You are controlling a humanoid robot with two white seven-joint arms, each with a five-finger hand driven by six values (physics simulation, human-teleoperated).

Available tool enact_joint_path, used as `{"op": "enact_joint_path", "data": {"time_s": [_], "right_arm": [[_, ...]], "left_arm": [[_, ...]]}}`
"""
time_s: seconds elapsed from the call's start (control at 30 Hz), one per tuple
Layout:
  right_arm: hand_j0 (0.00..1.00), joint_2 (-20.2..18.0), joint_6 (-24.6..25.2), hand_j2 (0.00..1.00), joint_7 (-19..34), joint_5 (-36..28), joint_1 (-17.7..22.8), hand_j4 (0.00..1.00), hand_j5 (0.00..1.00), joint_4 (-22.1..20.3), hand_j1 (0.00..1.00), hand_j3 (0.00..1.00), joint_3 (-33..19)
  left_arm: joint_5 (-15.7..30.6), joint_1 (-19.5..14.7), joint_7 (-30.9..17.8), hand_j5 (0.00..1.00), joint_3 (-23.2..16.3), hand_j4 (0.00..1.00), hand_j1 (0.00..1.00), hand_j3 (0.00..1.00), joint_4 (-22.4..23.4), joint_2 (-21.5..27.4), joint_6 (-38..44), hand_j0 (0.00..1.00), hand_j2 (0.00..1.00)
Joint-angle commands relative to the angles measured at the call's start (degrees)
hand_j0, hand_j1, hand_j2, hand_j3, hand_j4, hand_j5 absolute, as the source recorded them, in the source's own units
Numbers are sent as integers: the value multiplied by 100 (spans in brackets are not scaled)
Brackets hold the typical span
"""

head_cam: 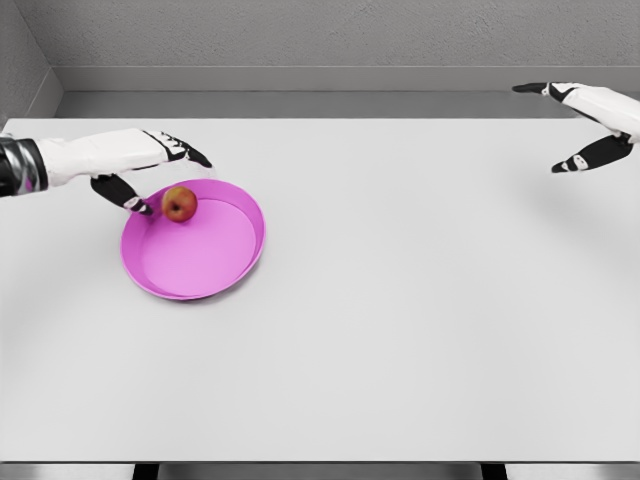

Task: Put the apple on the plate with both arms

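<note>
Fingers (185,150) of the left hand (150,170) were spread, gripping nothing, just at nine o'clock of the apple (179,203) at the plate's (230,275) far rim, while the right hand (590,125), open and partly cut off, hovered by the table's (420,320) two o'clock corner.

A red-yellow apple (180,204) sits upright inside the round magenta plate (210,275), close to its far-left rim.
</note>
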Motion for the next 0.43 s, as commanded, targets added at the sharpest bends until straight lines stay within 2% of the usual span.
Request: {"op": "enact_joint_path", "data": {"time_s": [0.0,0.07,0.1,0.4], "right_arm": [[100,-172,17,100,-3,-41,0,100,100,-10,100,100,-8],[100,-172,17,100,-3,-41,-9,100,100,-19,100,100,-8],[100,-163,17,100,-3,-41,17,100,100,-19,100,100,-8],[100,-304,17,100,-3,-41,70,100,100,-19,100,100,-167]], "left_arm": [[354,-9,15,100,44,100,100,100,848,-104,12,100,100],[390,-123,15,100,167,100,100,100,1807,-332,12,100,100],[390,-123,15,100,220,100,100,100,1921,-341,12,100,100],[381,-123,15,100,281,100,100,100,2053,-332,12,100,100]]}}
